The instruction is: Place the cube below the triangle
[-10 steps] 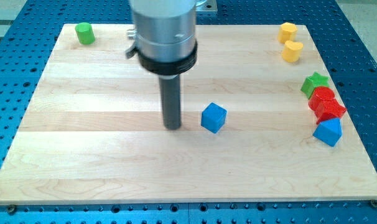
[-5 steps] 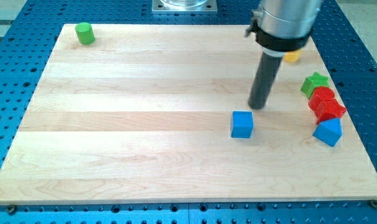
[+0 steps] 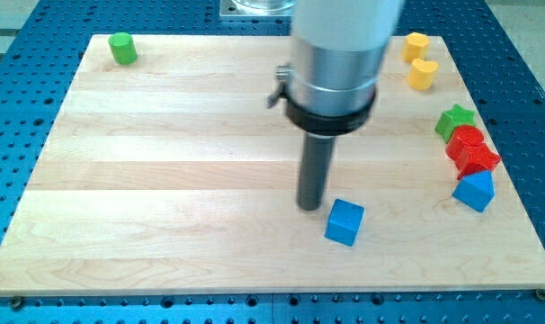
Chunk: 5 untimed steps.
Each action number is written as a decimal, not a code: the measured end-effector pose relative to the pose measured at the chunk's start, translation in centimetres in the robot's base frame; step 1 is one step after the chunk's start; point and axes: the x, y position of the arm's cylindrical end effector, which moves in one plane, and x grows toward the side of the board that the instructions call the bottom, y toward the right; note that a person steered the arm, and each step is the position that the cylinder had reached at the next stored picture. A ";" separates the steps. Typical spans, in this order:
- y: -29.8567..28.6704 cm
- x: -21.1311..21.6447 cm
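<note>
1. My tip (image 3: 309,208), the lower end of a smooth dark rod under a brushed metal cylinder, rests on the counter just up and left of the blue cube (image 3: 344,222); whether they touch is hard to tell. As an end effector it has nothing to open or close and grasps nothing.
2. The blue cube, matte and sharp-edged, sits lower centre-right, turned slightly askew.
3. The counter (image 3: 165,180) is pale wood in plank strips, set on a blue perforated metal base (image 3: 21,36).
4. At the right edge: one blue triangle (image 3: 474,190), two red blocks (image 3: 470,151) pressed together with unclear shapes, one green star (image 3: 455,120).
5. Upper right: two yellow blocks (image 3: 420,60), their shapes uncertain.
6. Upper left: one green cylinder (image 3: 122,48).
7. The arm's upper body is cut off by the top edge.
</note>
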 end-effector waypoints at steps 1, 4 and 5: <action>-1.1 1.9; 12.9 3.3; 10.4 3.5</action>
